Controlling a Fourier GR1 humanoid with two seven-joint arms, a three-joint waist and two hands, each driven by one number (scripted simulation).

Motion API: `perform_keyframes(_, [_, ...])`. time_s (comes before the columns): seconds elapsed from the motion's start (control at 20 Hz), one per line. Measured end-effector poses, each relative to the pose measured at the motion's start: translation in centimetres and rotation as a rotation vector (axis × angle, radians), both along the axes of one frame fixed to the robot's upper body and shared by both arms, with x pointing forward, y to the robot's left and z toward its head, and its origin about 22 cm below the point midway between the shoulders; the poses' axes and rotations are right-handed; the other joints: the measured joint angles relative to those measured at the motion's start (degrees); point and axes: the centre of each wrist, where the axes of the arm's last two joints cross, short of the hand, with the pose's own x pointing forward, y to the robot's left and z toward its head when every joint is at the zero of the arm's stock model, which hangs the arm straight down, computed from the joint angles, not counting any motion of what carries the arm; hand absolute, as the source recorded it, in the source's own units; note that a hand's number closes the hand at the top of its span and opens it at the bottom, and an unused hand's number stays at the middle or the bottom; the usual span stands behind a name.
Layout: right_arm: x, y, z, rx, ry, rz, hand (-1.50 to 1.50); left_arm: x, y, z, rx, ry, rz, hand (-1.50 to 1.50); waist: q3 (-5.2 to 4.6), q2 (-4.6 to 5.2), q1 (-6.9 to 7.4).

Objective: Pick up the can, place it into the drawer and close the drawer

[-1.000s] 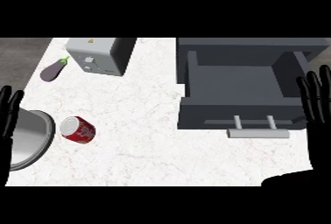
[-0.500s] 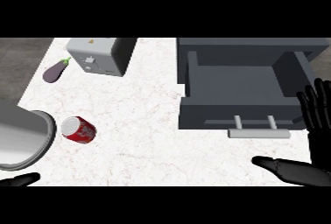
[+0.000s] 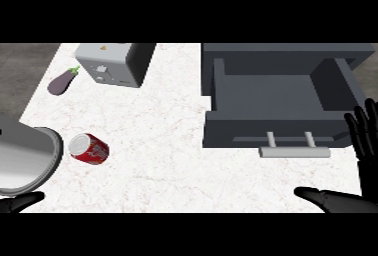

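Observation:
The red can (image 3: 89, 148) stands upright on the white counter (image 3: 170, 165) at the left, its silver top facing up. At the right the dark grey drawer (image 3: 275, 95) stands pulled open and empty, with its pale handle (image 3: 292, 150) on the near face. My right hand (image 3: 365, 137) is at the right edge, just right of the drawer's front, open with fingers straight up and its thumb (image 3: 329, 199) spread out low. Of my left hand (image 3: 19, 202) only a black tip shows in the lower left corner, below a grey pot, which is close to the left of the can.
A grey boxy appliance (image 3: 112, 64) stands at the back left, with a purple eggplant (image 3: 62, 82) beside it near the counter's left edge. Dark floor shows beyond that edge. Bare counter lies between the can and the drawer.
My left hand has dropped from the left edge into the lower left corner. My right hand has shifted slightly right. The can has not moved.

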Motion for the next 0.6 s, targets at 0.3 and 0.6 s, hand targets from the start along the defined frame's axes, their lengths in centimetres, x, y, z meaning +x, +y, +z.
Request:
perform_keyframes(0.3, [-0.1, -0.5, 0.3, -0.007, -0.015, -0.004, -1.5, 1.6, -1.0, -2.2, -0.003, 0.042, 0.001, -1.5, 0.01, 0.02, -0.06])
perform_keyframes(0.6, [-0.1, -1.1, 0.4, -0.01, -0.021, -0.009, -1.5, 2.6, -2.1, -5.9, 0.001, 0.082, 0.003, -1.5, 0.01, 0.04, -0.09])
